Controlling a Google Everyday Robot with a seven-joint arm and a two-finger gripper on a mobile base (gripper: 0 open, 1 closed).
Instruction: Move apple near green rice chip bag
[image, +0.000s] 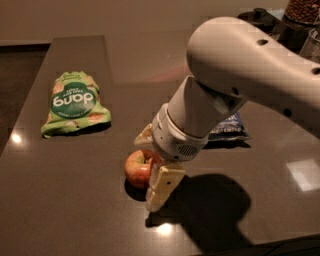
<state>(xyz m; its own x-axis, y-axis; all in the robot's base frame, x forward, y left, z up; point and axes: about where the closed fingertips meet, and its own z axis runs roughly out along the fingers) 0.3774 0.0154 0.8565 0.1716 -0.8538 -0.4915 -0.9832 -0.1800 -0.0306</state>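
Note:
The red-orange apple (138, 168) sits on the dark table (75, 200), a little front of middle. My gripper (146, 172) has come down on it from the right and is open. One pale finger (161, 188) stands on the table against the apple's near right side. The other finger (144, 136) shows just behind the apple. The green rice chip bag (73, 102), light green with a dark round "dang" logo, lies flat at the left, well apart from the apple. The big white arm (235, 70) fills the upper right.
A dark blue chip bag (229, 127) lies right of the apple, mostly hidden behind the arm. Dark jars and containers (295, 20) stand at the back right corner. The table's left edge (30, 100) runs close to the green bag.

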